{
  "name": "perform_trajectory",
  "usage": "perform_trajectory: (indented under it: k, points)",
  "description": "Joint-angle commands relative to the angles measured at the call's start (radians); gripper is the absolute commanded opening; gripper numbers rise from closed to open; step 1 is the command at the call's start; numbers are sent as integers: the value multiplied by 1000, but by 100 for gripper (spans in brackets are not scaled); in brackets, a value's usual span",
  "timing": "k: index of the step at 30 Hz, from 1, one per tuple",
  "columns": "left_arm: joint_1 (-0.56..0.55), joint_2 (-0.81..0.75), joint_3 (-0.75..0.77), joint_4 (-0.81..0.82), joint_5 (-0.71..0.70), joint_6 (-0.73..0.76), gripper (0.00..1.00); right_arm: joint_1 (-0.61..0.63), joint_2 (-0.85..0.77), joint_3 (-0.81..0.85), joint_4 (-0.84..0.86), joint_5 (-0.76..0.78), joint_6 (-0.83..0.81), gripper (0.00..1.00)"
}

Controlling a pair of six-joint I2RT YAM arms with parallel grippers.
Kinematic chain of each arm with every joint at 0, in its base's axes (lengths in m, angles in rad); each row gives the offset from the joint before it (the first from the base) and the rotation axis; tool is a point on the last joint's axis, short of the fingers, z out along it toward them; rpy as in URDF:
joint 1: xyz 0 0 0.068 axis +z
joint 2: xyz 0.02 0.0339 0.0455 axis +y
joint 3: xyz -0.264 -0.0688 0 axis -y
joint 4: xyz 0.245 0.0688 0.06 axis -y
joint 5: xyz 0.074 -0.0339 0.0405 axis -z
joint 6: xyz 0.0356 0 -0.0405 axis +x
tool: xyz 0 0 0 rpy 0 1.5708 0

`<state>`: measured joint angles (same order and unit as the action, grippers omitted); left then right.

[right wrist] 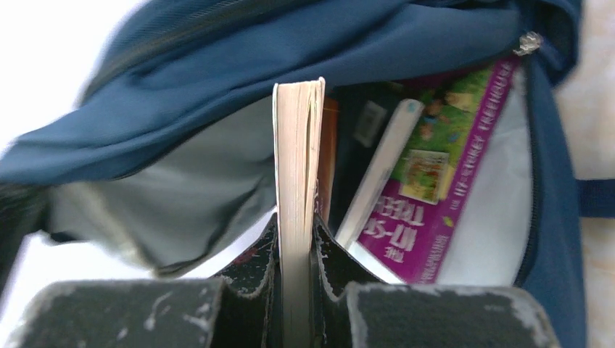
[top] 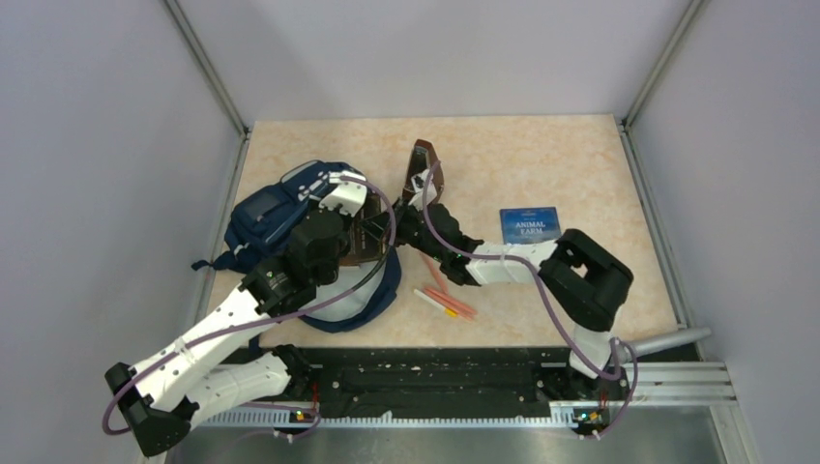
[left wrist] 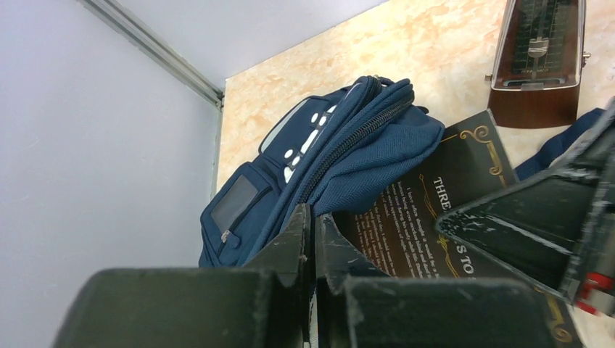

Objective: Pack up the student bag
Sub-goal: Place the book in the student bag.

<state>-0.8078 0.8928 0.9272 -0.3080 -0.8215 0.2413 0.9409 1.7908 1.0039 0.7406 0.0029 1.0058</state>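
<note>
From above, the bag is seen lying on the left part of the table, its open mouth turned toward the middle. The left gripper is held over the bag's upper edge. The right gripper is reached in from the right, and a dark book is held at the bag's mouth. A metronome is stood just behind the grippers. A blue book is laid flat to the right, and some pens are laid near the front.

In the left wrist view, the fingers are pressed together at the bag's fabric; whether cloth is pinched cannot be told. The book's cover, lettered in gold, is seen lying against the bag, with the metronome beyond it.

In the right wrist view, the fingers are clamped on the book, its page edge turned to the camera. The bag's grey-lined inside is shown ahead, where a purple book is already lodged.
</note>
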Motion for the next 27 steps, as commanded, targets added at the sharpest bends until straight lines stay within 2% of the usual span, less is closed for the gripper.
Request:
perform_trajectory:
  k: [1,4,9,13,17,20,23,25,27]
  points:
    - [6,-8,6,108,4,-5,0,7,76,111,-27,178,20,0]
    - [9,-11,3,110,7,-5,0,9,133,138,-72,243,31,0]
    - [14,-7,3,110,20,-11,0,16,231,247,-108,268,33,0]
    - [16,1,2,108,24,-13,0,46,330,378,-134,346,-37,0]
    - [19,5,1,107,25,-15,0,50,432,497,-147,323,-46,1]
    - [20,6,0,107,25,-16,0,51,458,522,-135,296,-54,25]
    - [22,5,-2,108,26,-16,0,50,434,476,-77,286,-94,48]
    - [23,4,-1,109,27,-16,0,50,407,444,-55,285,-139,56]
    - [23,5,-2,109,30,-16,0,51,384,427,-63,283,-196,59]
